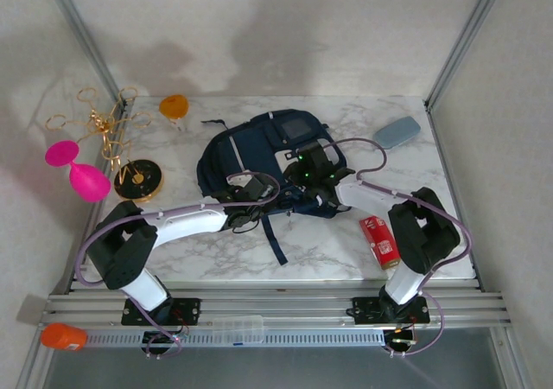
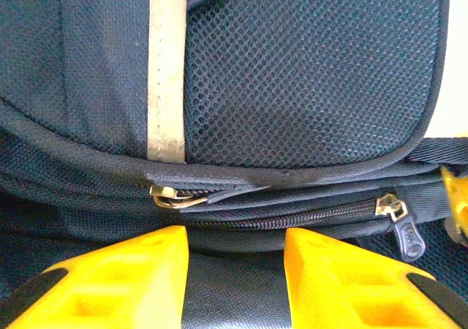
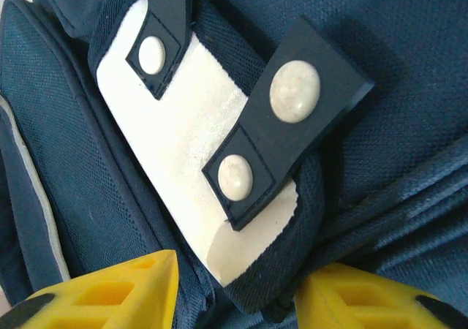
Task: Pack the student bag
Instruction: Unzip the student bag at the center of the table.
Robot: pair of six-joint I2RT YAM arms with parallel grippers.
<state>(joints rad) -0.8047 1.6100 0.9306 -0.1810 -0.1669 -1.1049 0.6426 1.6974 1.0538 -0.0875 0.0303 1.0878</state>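
Marble-patterned table (image 1: 320, 255), and the navy student bag (image 1: 259, 160) lies flat right at its centre, dark straps trailing off its near side. Beyond the bag's far-left corner sits a small orange object (image 1: 174, 106). Left of the bag, a round black-and-gold disc (image 1: 138, 180), with a gold wire stand (image 1: 104, 128) just past it. Off the bag's far-right corner, well apart, lies a grey-blue case (image 1: 397, 131). Near-right of the bag, a red box (image 1: 378, 239) lies flat.

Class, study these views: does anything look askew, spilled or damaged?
The backpack lies slumped at an angle mid-table, one dark strap trailing loose toward the near edge. Nothing looks spilled or torn.
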